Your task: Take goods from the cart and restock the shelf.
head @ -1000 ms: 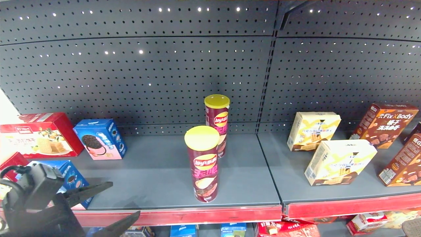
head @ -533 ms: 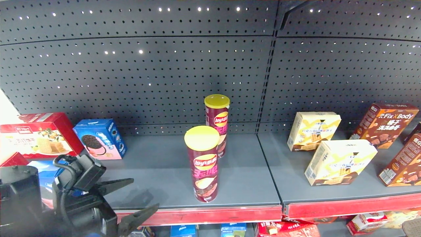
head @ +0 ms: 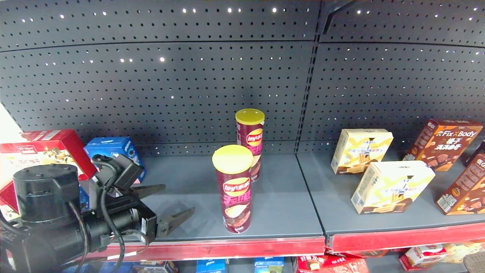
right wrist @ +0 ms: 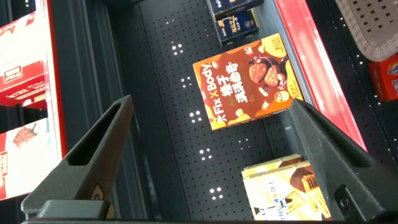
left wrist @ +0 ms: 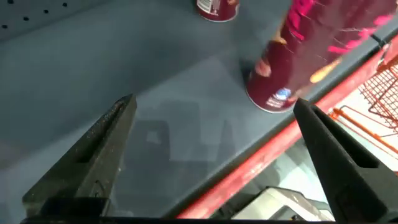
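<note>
- The left gripper (head: 179,198) hangs over the shelf's (head: 280,204) front-left part, just inside the red front edge (head: 227,248). Its fingers are spread wide and hold nothing.
- Bare shelf lies between its fingertips and the front chip can (head: 235,189); the two are apart.
- The front chip can stands upright near the red front edge, mid-shelf. In the left wrist view, its base (left wrist: 273,87) lies ahead of the left gripper (left wrist: 214,104).
- The rear chip can (head: 250,140) stands upright behind it, near the pegboard wall (head: 189,87).
- Both cans have yellow lids and maroon labels with magenta lettering and a round yellow-and-red badge.
- A blue cookie box (head: 113,146) and a red cracker box (head: 41,151) sit at the shelf's left end, behind the arm.
- Open shelf runs from the cans to two cream boxes (head: 392,185) on the right.
- The right gripper (right wrist: 211,104) is wide open and empty, pointing level toward a brown snack box (right wrist: 249,81) standing in front of a dark perforated back panel.
</note>
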Robot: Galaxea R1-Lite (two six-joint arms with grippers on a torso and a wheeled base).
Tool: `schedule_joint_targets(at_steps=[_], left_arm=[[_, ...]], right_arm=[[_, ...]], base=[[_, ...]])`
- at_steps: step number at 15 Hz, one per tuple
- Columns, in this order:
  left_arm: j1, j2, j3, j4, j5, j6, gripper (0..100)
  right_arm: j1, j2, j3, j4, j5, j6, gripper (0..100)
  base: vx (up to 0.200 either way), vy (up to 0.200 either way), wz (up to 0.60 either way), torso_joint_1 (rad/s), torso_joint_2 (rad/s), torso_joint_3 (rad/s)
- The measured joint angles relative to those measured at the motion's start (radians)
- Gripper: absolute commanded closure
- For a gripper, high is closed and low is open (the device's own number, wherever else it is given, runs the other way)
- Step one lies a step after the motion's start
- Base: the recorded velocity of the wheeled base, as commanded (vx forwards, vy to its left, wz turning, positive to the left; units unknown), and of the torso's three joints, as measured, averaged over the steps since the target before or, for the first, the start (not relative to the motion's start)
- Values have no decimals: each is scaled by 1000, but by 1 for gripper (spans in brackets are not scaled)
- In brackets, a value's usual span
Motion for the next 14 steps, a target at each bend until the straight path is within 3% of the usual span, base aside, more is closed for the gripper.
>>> schedule_joint_targets(at_steps=[7,14], left_arm=[[-11,120,-5,-115,0,2,0],[-71,215,-59,-127,26,0,0]], right_arm=[[0,0,0,0,0,0,0],[0,0,0,0,0,0,0]], base=[[0,0,0,0,0,0],[0,0,0,0,0,0]])
